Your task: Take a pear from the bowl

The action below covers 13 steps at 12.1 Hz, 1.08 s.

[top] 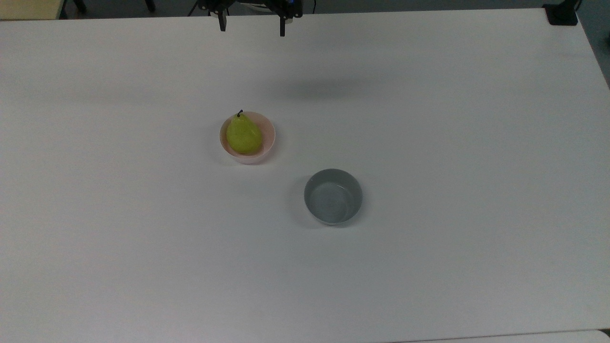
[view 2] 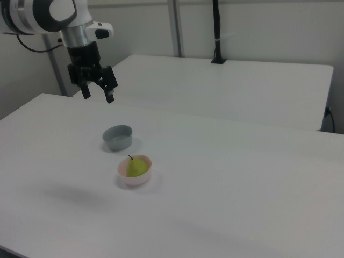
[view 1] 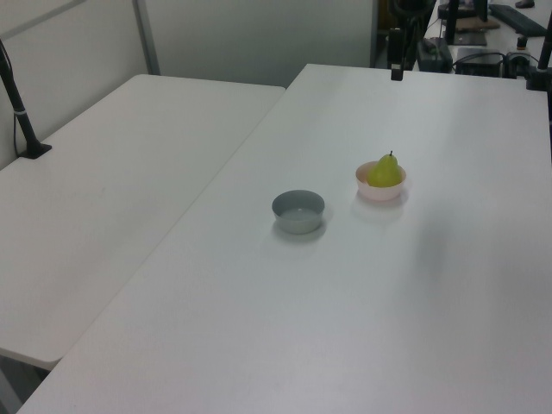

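Observation:
A yellow-green pear (top: 243, 136) with a short dark stem lies in the small pale pink bowl (top: 270, 136) near the middle of the white table. The left view has the pear (view 1: 385, 172) sticking up out of the bowl (view 1: 379, 192). In the right view the pear (view 2: 137, 167) fills most of the bowl (view 2: 137, 179). My gripper (top: 252, 26) hangs open at the top view's upper edge, well away from the bowl. In the right view the gripper (view 2: 98, 94) is high above the table, fingers spread, nothing between them.
A grey bowl (top: 332, 196) of similar size stands beside the pink one, down and to the right in the top view; it looks empty (view 2: 117, 137). A second white table (view 1: 103, 172) adjoins this one. A dark post (view 2: 216, 32) stands at that table's far side.

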Tool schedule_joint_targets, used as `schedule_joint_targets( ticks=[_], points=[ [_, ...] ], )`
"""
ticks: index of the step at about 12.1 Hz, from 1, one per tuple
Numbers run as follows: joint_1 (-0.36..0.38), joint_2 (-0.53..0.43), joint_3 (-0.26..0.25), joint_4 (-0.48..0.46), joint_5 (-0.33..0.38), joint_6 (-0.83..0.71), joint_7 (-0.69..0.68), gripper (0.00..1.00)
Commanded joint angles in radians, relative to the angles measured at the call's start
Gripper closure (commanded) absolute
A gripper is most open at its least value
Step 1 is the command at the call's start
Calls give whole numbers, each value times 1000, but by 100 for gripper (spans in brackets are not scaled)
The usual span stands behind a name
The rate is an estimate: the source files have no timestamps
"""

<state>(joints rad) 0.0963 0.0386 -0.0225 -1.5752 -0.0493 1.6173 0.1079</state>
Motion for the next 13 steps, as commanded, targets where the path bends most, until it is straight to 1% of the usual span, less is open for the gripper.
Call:
schedule_joint_targets(
  ticks=[1, 10, 13],
  points=[
    [20, -16, -17, -12, 5, -25, -1, 0],
    [14, -14, -17, -16, 2, -22, -5, 0],
    [-6, -8, -17, -17, 2, -14, -80, 0]
  ],
)
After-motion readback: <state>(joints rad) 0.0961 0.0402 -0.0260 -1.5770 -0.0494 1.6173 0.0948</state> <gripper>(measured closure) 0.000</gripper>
